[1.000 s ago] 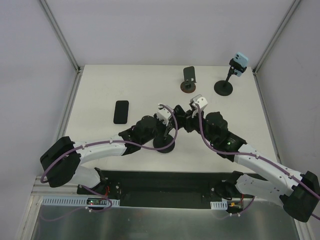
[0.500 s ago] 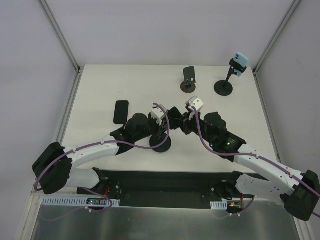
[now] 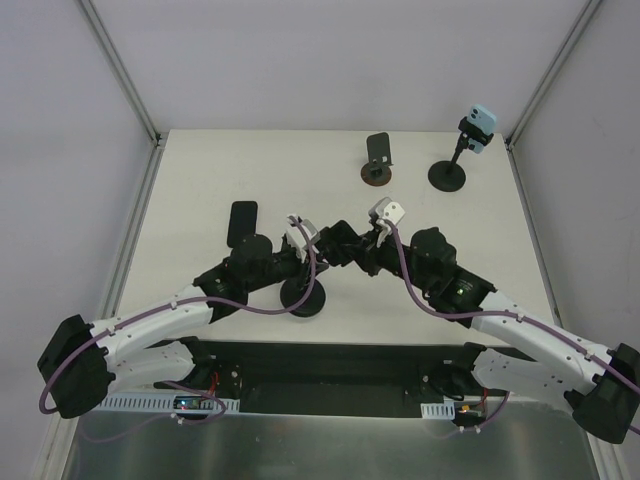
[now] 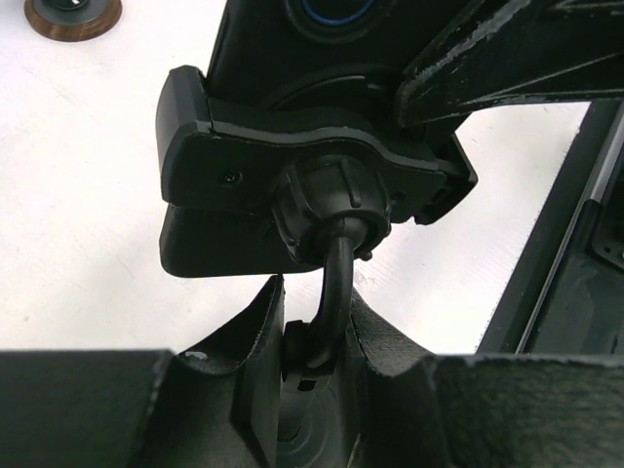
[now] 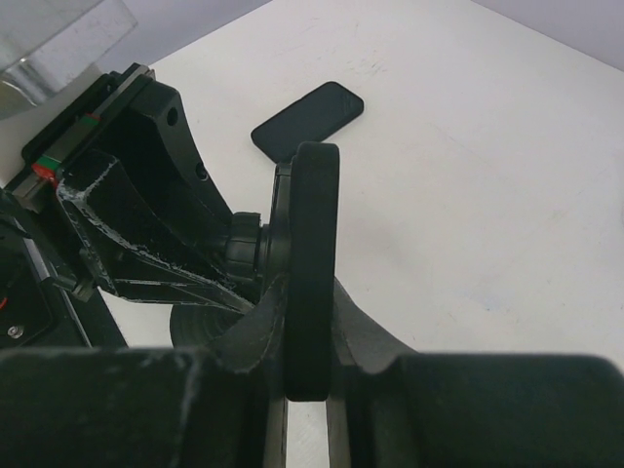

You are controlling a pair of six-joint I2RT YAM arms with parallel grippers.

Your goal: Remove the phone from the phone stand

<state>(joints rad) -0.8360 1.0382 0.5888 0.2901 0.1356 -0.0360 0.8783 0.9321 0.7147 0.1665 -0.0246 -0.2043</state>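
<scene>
A black phone [image 5: 312, 224] stands on edge in the clamp [image 4: 292, 166] of a black phone stand with a round base [image 3: 303, 298]. My right gripper [image 5: 310, 322] is shut on the phone's lower edge, one finger on each face. It shows in the top view [image 3: 338, 243] right of the stand. My left gripper [image 4: 317, 331] is shut on the stand's thin curved neck [image 4: 333, 278] just below the clamp's ball joint. It reaches in from the left in the top view [image 3: 303, 262]. The phone's back sits against the clamp.
A second black phone [image 3: 242, 222] lies flat on the table at the left. A stand with a wooden base [image 3: 375, 174] holds a dark phone at the back. Another black stand [image 3: 447, 176] holds a light blue phone [image 3: 480, 122] at the back right.
Both arms and the stand have shifted left and slightly toward the near edge; the round base slid left. Both grippers keep their holds.
</scene>
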